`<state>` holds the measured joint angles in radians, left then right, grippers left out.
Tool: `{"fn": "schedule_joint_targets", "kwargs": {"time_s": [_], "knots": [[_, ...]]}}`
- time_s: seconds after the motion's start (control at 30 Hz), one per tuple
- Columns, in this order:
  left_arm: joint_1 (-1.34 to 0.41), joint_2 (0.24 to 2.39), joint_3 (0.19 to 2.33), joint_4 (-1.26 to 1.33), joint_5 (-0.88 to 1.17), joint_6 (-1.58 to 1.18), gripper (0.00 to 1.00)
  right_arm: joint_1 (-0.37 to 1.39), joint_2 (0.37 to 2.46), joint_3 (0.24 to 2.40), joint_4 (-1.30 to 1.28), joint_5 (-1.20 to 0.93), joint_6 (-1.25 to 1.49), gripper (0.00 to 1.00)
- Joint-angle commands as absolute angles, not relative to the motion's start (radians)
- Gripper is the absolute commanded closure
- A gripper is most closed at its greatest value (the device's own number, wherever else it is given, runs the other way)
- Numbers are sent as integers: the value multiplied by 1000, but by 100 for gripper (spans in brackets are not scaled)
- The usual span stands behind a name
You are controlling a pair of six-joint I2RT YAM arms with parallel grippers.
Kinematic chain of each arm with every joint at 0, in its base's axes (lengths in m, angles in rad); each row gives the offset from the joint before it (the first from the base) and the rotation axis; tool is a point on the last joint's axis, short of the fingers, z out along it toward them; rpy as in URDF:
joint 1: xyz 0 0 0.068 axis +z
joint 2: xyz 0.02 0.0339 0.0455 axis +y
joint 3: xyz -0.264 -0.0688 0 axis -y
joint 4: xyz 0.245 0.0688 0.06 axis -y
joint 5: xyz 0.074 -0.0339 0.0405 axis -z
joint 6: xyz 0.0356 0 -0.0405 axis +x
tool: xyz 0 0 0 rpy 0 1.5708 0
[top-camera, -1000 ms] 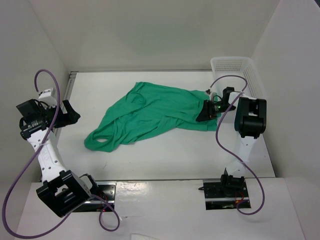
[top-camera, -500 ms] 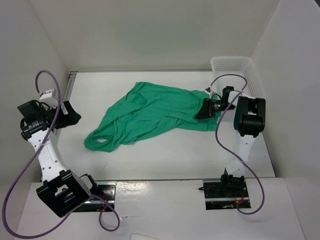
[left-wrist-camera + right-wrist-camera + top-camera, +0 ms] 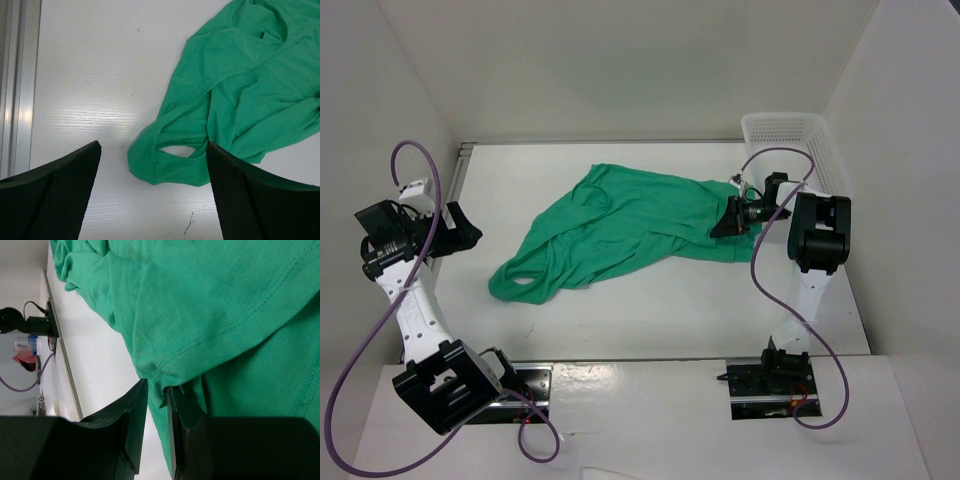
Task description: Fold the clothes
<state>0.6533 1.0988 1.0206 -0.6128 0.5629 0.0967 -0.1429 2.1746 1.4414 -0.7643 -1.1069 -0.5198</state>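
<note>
- The white table [image 3: 650, 310] carries everything, and white walls stand around it on three sides.
- The green T-shirt [image 3: 620, 225] lies crumpled in the middle of the table. It stretches in a slant from the far right side to the near left side. It is not spread flat and has many folds.
- The left arm [image 3: 412, 300] stands at the left edge of the table, well apart from the T-shirt.
- The right arm [image 3: 818, 240] leans to the right end of the T-shirt, with a purple cable [image 3: 757, 270] hanging in a loop beside it.
- The white mesh basket [image 3: 790, 124] stands in the far right corner, just behind the right arm. I cannot tell what is inside it.
- The left gripper [image 3: 463, 228] hovers over the bare table with its jaws wide apart, holding nothing. In its wrist view, the near left end of the T-shirt [image 3: 240, 95] lies between the two fingers [image 3: 65, 195].
- The right gripper [image 3: 156, 390] has its jaws nearly together, and they pinch a fold of the T-shirt [image 3: 215, 305] at a stitched hem.
- At the near left end, the fabric forms a small oval opening [image 3: 175, 150], and the table shows through it.
</note>
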Motion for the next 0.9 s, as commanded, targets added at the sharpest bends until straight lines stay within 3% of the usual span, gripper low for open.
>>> {"fn": "schedule_joint_targets", "kwargs": {"time_s": [0.0,0.3,0.6,0.87], "knots": [[650,1080,1019,-594,589,78,8,-143,2195,1462,-779,-1150,-548,70],[650,1071,1019,-594,589,78,8,-133,2216,1462,-811,-1192,-589,57],[650,1071,1019,-594,589,78,8,-115,2244,1471,-885,-1236,-659,54],[650,1071,1019,-594,589,78,8,-106,2318,1565,-1279,-1302,-1098,58]]}}
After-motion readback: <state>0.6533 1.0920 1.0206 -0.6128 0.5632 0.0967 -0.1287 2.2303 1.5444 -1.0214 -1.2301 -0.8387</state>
